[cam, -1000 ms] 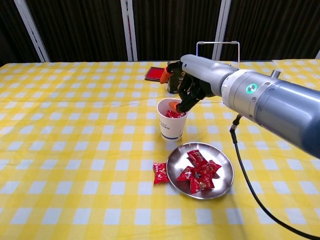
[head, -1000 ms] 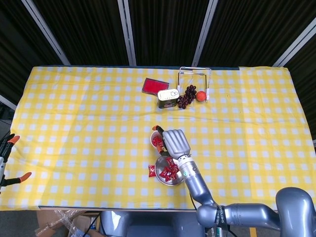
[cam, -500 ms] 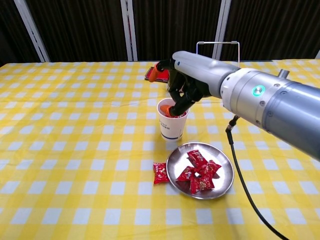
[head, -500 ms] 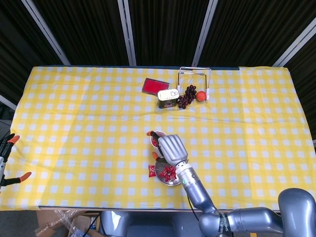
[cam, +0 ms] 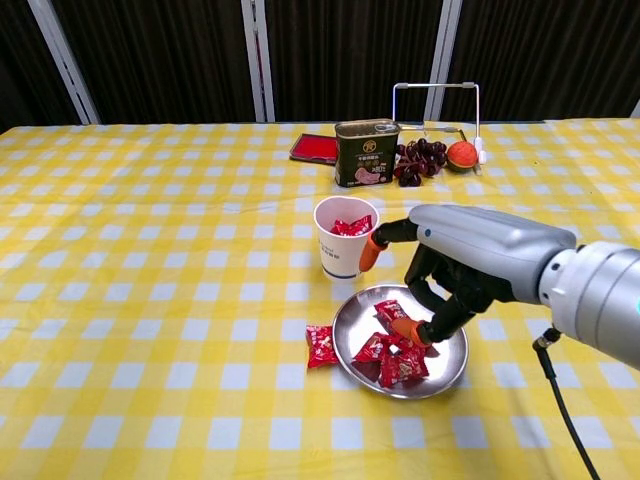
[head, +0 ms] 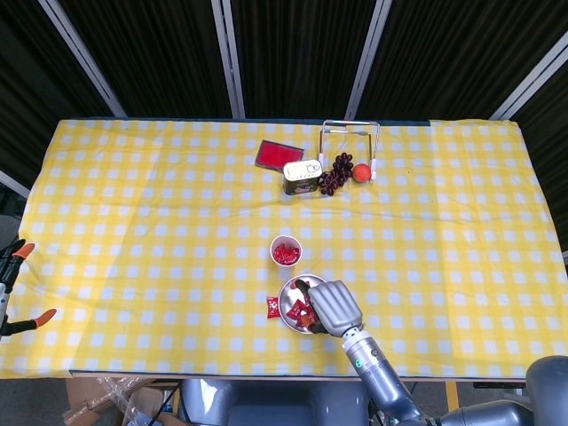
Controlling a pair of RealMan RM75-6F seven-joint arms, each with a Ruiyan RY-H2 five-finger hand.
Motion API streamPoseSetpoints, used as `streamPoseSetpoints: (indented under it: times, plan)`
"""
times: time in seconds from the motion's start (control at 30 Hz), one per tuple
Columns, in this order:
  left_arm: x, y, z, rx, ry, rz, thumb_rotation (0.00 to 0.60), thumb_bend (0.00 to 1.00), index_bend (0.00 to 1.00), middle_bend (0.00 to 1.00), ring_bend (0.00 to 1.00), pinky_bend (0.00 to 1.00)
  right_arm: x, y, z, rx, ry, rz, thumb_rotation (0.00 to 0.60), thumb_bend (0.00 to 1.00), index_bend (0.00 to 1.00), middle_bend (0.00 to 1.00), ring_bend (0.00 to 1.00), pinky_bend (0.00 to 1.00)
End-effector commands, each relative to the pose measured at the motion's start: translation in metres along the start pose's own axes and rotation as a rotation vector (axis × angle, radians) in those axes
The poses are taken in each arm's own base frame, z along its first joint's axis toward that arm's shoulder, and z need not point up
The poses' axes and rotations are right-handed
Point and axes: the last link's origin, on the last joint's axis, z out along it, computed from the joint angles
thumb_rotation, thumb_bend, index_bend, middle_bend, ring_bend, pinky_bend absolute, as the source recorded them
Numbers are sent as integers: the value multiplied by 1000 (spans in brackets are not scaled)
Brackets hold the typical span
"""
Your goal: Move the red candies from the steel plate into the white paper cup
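The white paper cup (cam: pixel 340 240) (head: pixel 286 251) stands upright on the checked cloth with red candies inside. In front of it lies the steel plate (cam: pixel 352 322) (head: pixel 287 295) with several red candies (cam: pixel 392 358) heaped on it. My right hand (cam: pixel 455 268) (head: pixel 334 306) hovers over the plate's right half, fingers spread toward the cup. Its fingertips (cam: pixel 410 329) are still above the candy heap; nothing shows held in them. One stray candy (cam: pixel 320 344) (head: pixel 272 306) lies on the cloth just left of the plate. The left hand shows only at the left edge of the head view.
At the back stand a tin can (cam: pixel 366 152), dark cherries (cam: pixel 417 160), an orange-red fruit (cam: pixel 460 154), a wire rack (cam: pixel 436 98) and a flat red packet (cam: pixel 315 148). My left hand's orange-tipped fingers (head: pixel 18 253) sit at the table's left edge.
My right hand has left the cup's mouth, come back toward me and dropped down over the plate. More red candy now shows in the cup.
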Motion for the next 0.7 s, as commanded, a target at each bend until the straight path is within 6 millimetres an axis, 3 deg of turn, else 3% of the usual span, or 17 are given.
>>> streamPoseSetpoints:
  times: [0.03, 0.4, 0.57, 0.7]
  plan:
    - [0, 0, -1, -4, 4, -5, 600, 41, 0, 0, 0, 0, -4, 4, -4, -2, -2, 5, 600, 399, 329, 801, 913, 966]
    - [7, -4, -16, -22, 39, -26, 600, 40, 0, 0, 0, 0, -26, 1, -10, 15, -42, 11, 600, 398, 328, 801, 923, 966]
    - [7, -5, -19, -55, 59, -27, 600, 40, 0, 0, 0, 0, -36, -2, -8, 12, -53, -15, 600, 393, 255, 801, 924, 966]
    - [7, -5, -19, -63, 62, -31, 600, 40, 0, 0, 0, 0, -40, -6, -3, 7, -54, -9, 600, 392, 252, 801, 924, 966]
